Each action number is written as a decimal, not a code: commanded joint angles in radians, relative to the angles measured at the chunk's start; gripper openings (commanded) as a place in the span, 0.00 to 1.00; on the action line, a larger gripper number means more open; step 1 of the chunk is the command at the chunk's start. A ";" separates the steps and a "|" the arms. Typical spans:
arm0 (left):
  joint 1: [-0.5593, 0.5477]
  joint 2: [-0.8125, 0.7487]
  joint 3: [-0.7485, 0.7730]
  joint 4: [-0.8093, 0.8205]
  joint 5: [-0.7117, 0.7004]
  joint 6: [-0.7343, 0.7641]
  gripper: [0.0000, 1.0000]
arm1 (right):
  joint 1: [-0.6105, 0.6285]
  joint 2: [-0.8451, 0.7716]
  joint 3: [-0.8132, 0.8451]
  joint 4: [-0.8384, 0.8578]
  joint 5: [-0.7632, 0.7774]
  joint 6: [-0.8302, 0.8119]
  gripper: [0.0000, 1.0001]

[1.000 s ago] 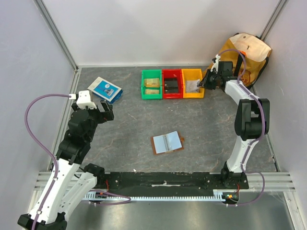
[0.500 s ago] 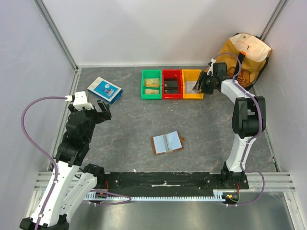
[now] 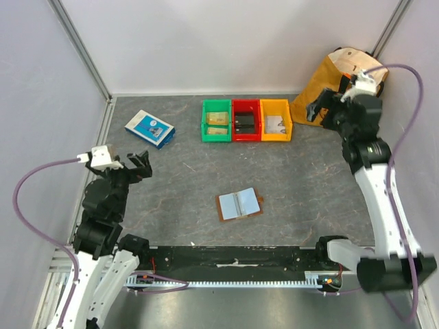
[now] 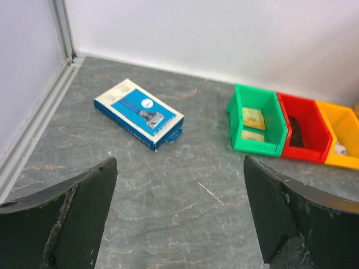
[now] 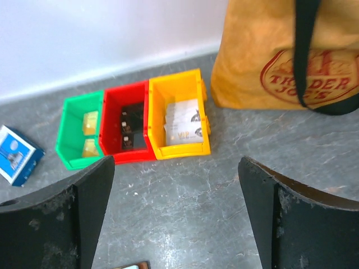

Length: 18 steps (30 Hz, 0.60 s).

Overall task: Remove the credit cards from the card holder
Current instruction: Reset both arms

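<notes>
grey table (image 3: 185,179) | card holder (image 3: 239,204) open, whole only from above | left tool (image 4: 178,167), right tool (image 5: 175,163) spread

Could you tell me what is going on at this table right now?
Nothing is held at this moment. The left gripper and the right gripper are both open, raised off the table and touching nothing. The card holder lies open and flat in the middle, no card visibly sticking out. Two tan cards sit in the green bin at the back, next to the red bin and yellow bin.
</notes>
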 commanded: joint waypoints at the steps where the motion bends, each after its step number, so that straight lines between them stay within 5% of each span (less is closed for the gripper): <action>1: 0.007 -0.085 -0.035 0.072 -0.096 0.033 0.99 | -0.001 -0.210 -0.117 0.021 0.090 0.003 0.98; 18: 0.007 -0.309 -0.134 0.113 -0.129 -0.022 0.99 | 0.157 -0.897 -0.558 0.180 0.572 -0.105 0.98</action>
